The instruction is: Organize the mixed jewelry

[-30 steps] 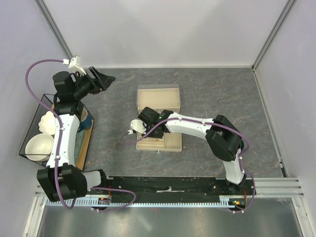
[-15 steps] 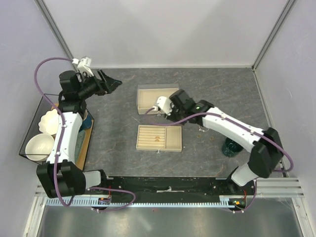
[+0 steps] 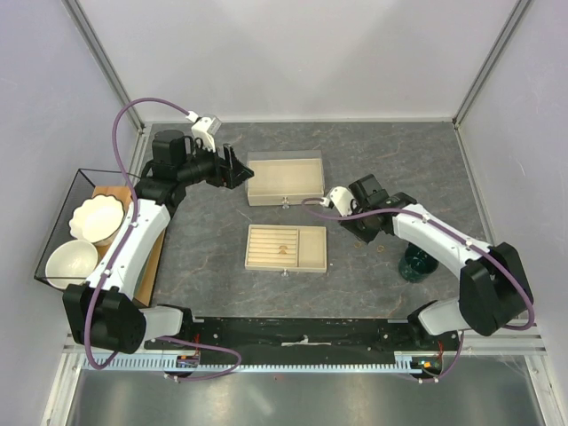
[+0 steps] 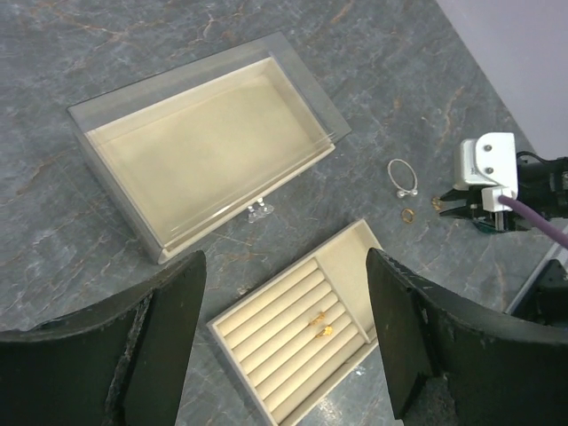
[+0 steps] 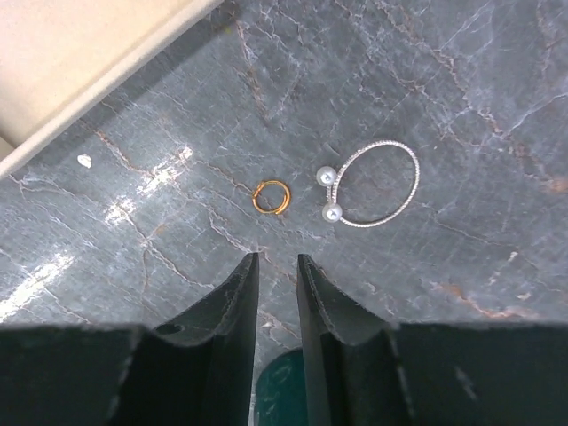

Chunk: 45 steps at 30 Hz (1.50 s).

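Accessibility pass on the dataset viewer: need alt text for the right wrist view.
Empty gripper, jaws slightly apart, over a grey table with a small gold ring just ahead of it. A pearl-tipped silver hoop lies right of the ring, and a beige box corner shows top left.

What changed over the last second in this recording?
The right fingers left the slotted tray, passed the far box and now hover empty by the gold ring and silver hoop. The left fingers swung inward to the far box, wide open. Tray, box and bowls stayed put.
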Each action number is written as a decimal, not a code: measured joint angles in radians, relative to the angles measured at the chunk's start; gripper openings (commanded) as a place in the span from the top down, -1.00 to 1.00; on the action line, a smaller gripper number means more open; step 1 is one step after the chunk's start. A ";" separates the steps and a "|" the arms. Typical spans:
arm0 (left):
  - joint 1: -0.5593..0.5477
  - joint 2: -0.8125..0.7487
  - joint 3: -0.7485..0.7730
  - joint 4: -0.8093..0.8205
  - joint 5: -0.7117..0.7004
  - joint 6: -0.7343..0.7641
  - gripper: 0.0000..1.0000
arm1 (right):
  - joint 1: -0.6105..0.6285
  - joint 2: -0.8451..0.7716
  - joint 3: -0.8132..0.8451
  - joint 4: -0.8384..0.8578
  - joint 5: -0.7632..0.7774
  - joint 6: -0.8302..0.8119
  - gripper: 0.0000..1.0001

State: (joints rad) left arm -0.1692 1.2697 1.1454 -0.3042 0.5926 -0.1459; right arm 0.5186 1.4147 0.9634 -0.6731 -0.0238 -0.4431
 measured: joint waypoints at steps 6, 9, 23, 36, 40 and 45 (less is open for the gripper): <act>-0.001 0.000 0.000 -0.003 -0.018 0.019 -0.60 | -0.018 0.028 -0.026 0.030 -0.053 0.031 0.42; -0.001 0.001 0.000 -0.003 -0.018 0.022 -0.60 | -0.018 0.047 -0.033 0.042 -0.071 0.044 0.43; -0.001 0.002 -0.001 -0.002 -0.018 0.029 -0.60 | -0.018 0.138 -0.037 0.089 -0.093 0.061 0.48; -0.001 0.002 -0.006 -0.002 -0.018 0.030 -0.59 | -0.018 0.193 -0.037 0.107 -0.082 0.051 0.49; -0.001 0.002 -0.007 -0.001 -0.018 0.031 -0.59 | -0.018 0.198 -0.036 0.115 -0.078 0.047 0.50; -0.001 0.002 -0.007 -0.001 -0.018 0.032 -0.59 | -0.019 0.204 -0.036 0.119 -0.073 0.042 0.51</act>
State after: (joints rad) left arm -0.1699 1.2713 1.1385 -0.3054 0.5747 -0.1143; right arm 0.4999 1.6192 0.9272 -0.5537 -0.0971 -0.4011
